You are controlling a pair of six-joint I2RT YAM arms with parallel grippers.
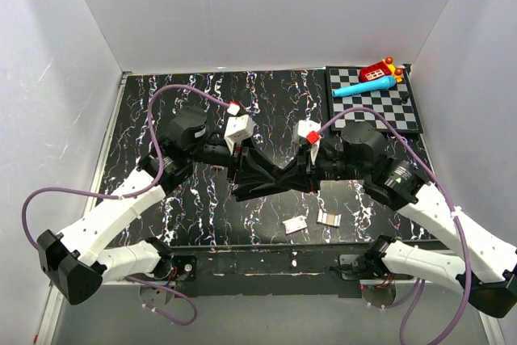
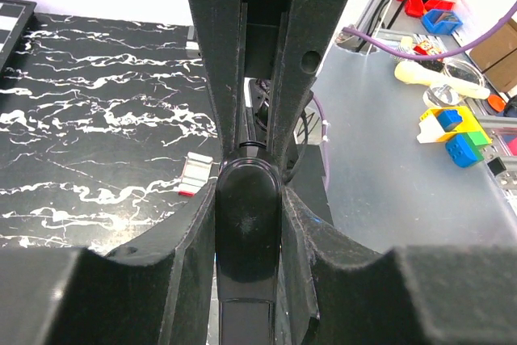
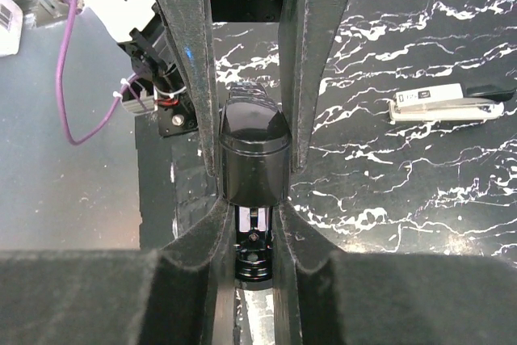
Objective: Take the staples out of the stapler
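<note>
From the right wrist, we see the right claw [image 3: 250, 46] clamped on the stapler [image 3: 254, 147]. Its fingers press both sides of a glossy black rounded end cap. Nearer the camera, a dark spring-like mechanism and a sliver of grey metal show. Off to the right, a small white oblong piece [image 3: 440, 107] with a black end lies on the black, white-veined marble-patterned worktop [image 3: 404, 216], well apart from the claw. We cannot tell what it is.

From the left wrist, the left claw [image 2: 257, 78] is closed tight on the stapler's other glossy black end. A small white ribbed piece with a red edge [image 2: 194, 175] lies on the worktop just to the left of the fingers.

In the top view, the two claws meet tip to tip over the middle of the worktop. The stapler is carried between them, almost hidden by the fingers and apparently lifted off the surface.

We judge that the stapler is being held for opening, but we cannot tell whether its magazine is open yet. To do this well, we would make one claw a fixed anchor and move only the other, in a short pull along the stapler's long axis. The glossy caps likely give little friction, so any twist could make them slip. We would also keep the stapler low over the worktop, so freed staples land there and not past the near edge.
</note>
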